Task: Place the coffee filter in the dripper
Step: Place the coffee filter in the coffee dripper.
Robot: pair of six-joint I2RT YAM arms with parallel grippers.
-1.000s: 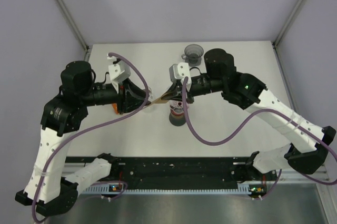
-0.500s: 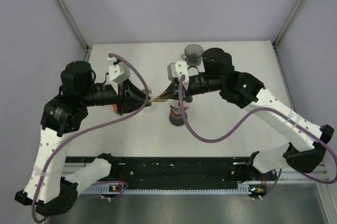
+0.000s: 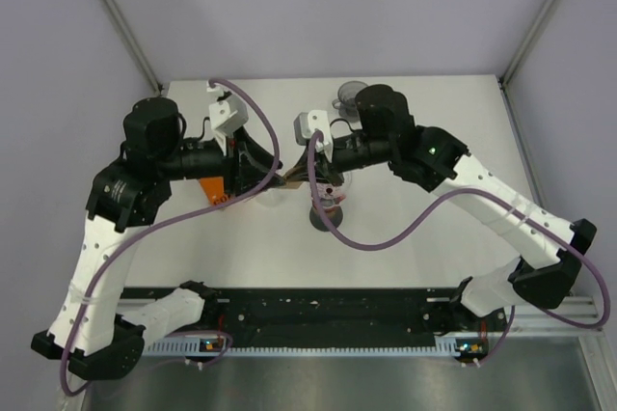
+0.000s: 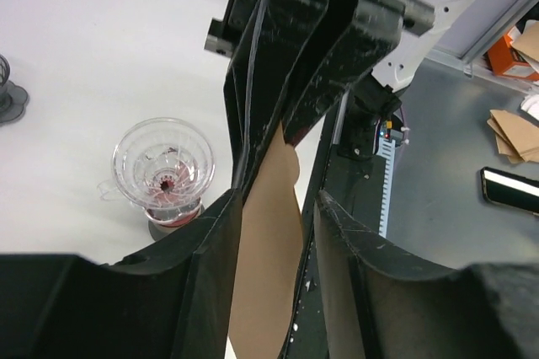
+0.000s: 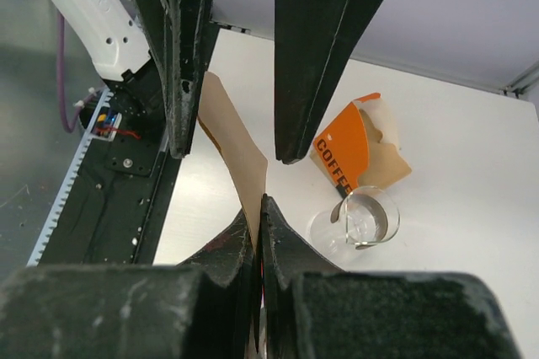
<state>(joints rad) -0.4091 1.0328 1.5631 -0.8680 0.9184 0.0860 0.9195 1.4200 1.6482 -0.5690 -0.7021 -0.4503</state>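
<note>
The brown paper coffee filter hangs in the air between both grippers. My right gripper is shut on its edge, pinching the filter flat. My left gripper stands open around the other end; the paper lies against one finger, with a gap to the other. In the top view the two grippers meet nose to nose, left gripper and right gripper, just above and left of the dripper. The clear glass dripper sits upright on a dark base, empty.
An orange coffee filter pack lies on the table beside a small clear glass cup. A grey cup stands at the back edge. Purple cables loop off both wrists. A black rail runs along the near edge.
My left jaws have widened off the filter. Both arms have shifted, the right gripper moving left and the left arm moving up and right, so the grippers now stand closer together.
</note>
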